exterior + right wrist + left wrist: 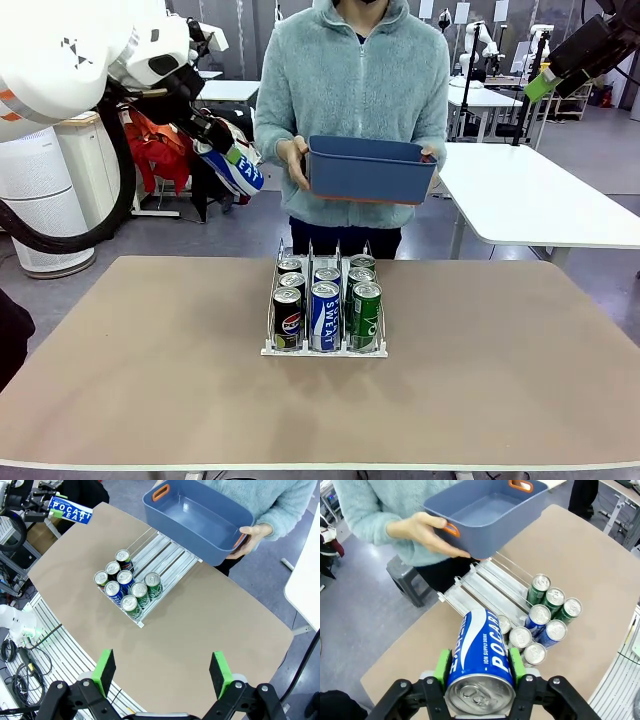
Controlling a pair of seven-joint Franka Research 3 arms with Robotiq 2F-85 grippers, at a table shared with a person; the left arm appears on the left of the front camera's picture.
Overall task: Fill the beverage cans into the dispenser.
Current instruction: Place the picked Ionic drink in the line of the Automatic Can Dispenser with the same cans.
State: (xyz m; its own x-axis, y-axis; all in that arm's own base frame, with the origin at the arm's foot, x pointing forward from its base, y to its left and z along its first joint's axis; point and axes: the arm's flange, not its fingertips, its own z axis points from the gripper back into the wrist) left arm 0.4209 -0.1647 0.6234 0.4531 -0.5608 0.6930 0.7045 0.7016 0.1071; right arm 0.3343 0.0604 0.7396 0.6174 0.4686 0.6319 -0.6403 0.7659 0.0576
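A blue "SWEAT" can (479, 650) lies lengthwise between the green pads (442, 666) of my left gripper (480, 666), which is shut on it. In the front view this gripper (232, 160) hangs high, up and to the left of the dispenser (325, 351). The clear three-lane dispenser (167, 554) stands mid-table and holds several cans (127, 587): black Pepsi ones in the left lane (288, 318), blue in the middle (325, 312), green on the right (366, 312). My right gripper (162, 674) is open and empty, high above the table's right side (545, 82).
A person at the far edge holds a blue plastic bin (370, 168) in both hands above the back of the dispenser; it looks empty inside (200, 515). The brown table (150, 380) is bare around the rack. White tables stand behind on the right.
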